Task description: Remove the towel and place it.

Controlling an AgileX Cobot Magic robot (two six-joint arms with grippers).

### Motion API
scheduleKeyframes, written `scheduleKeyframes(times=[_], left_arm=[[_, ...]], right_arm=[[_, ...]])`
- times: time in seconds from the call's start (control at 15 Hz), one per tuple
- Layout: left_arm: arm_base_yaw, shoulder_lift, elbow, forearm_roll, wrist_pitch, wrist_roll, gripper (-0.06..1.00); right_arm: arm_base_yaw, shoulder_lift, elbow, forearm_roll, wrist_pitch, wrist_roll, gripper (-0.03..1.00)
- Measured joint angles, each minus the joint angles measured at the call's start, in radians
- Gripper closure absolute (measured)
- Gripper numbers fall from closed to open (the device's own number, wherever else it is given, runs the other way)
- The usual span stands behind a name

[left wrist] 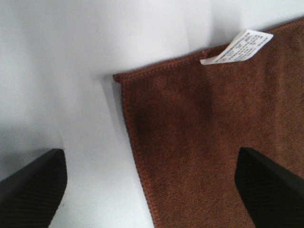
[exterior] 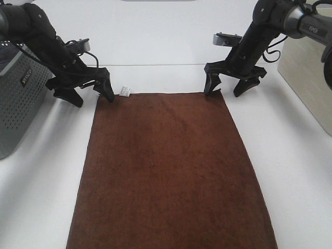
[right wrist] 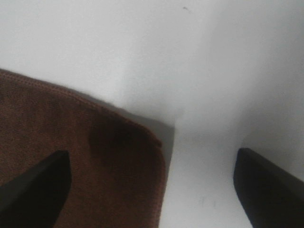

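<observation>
I see the fuzzy brown towel [exterior: 171,171] lying flat, a long rectangle, mid-frame on the smooth white table [exterior: 295,155]. Its white tag [exterior: 125,91] has print too tiny to read. My left gripper [exterior: 93,98] and right gripper [exterior: 223,92] gape wide.

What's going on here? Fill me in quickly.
Two robot arms are poised over a dark brown towel that lies spread flat on the white table. The left gripper and the right gripper are both open. Each straddles one far corner of the towel, one finger over cloth and one over bare table. Neither has hold of it yet. A white tag sits near the left corner, and a grey basket stands at the left.
</observation>
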Motion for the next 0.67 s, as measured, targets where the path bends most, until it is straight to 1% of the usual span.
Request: scheduleKeyframes(times=[0.13,0.27,0.33,0.4,0.47,0.53,0.6,0.67], left_arm=[[-0.028,0.000,0.000,-0.005,-0.001,-0.001,0.08],[-0.075,0.003,0.000,-0.013,-0.017,-0.002,0.12],[-0.094,0.005,0.000,-0.013,-0.031,-0.007,0.15],[-0.112,0.007,0.000,-0.013,-0.040,-0.016,0.19],[-0.121,0.008,0.000,-0.013,-0.041,-0.027,0.24],[-0.123,0.008,0.000,-0.013,-0.041,-0.034,0.32],[-0.123,0.008,0.000,-0.004,-0.041,-0.036,0.42],[-0.123,0.008,0.000,0.015,-0.041,-0.038,0.55]], right_arm=[[0.029,0.010,-0.008,0.003,-0.001,0.015,0.09],[0.068,0.010,-0.009,0.013,-0.005,0.017,0.11],[0.084,0.011,-0.009,0.017,-0.008,0.029,0.13],[0.097,0.011,-0.009,0.018,-0.008,0.039,0.18],[0.101,0.012,-0.009,0.018,-0.008,0.044,0.26],[0.101,0.015,-0.009,0.019,-0.007,0.049,0.36],[0.101,0.017,-0.009,0.011,-0.006,0.057,0.48],[0.101,0.021,-0.009,0.002,-0.004,0.059,0.62]])
